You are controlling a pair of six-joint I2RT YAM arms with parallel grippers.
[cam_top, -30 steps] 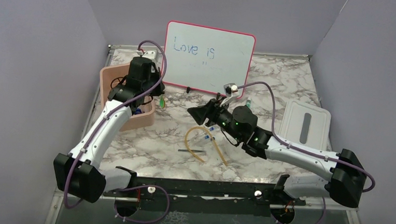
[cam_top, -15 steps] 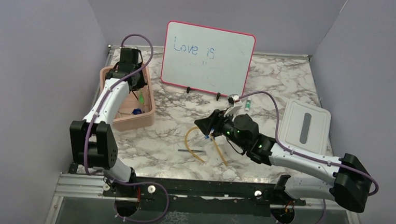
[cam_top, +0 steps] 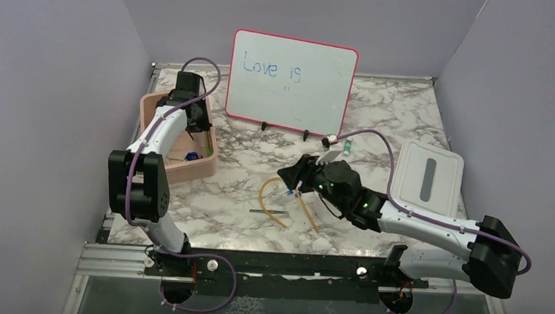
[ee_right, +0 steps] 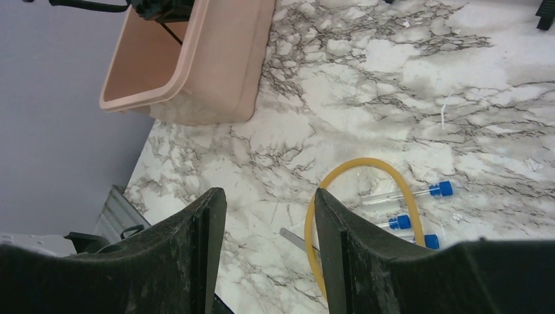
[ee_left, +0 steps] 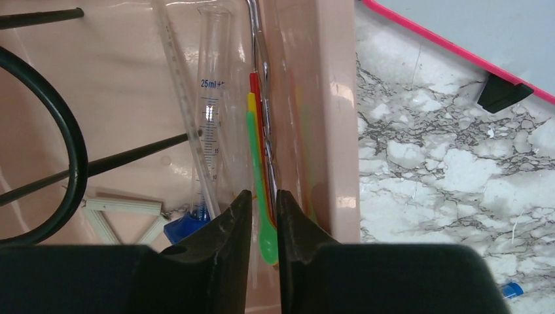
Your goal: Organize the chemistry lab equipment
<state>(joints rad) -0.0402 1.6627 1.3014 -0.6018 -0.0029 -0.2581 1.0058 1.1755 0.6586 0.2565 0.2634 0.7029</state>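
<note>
My left gripper (cam_top: pixel 194 120) reaches down into the pink bin (cam_top: pixel 186 167). Its jaws stand a narrow gap apart (ee_left: pixel 264 196). Below that gap a green-tipped spatula (ee_left: pixel 263 163) lies against the bin wall (ee_left: pixel 327 131), beside red and yellow ones. A graduated cylinder (ee_left: pixel 213 98) and the black wire ring tripod (ee_left: pixel 65 150) also lie inside. My right gripper (cam_top: pixel 289 174) hovers open (ee_right: pixel 270 196) and empty above the table, at the left bend of the tan rubber tube (ee_right: pixel 366 163). Three clear blue-capped tubes (ee_right: pixel 445 189) lie inside the tube's loop, and a thin metal strip (ee_right: pixel 291 237) lies beside it.
The pink-framed whiteboard (cam_top: pixel 291 81) stands at the back middle. A white lid (cam_top: pixel 428 175) lies flat at the right. A small vial (cam_top: pixel 348 145) rests right of the whiteboard's feet.
My left arm swung from the bin's right rim down into the bin and its jaws parted slightly, leaving the green spatula there. My right gripper moved a little nearer and lower over the tube.
</note>
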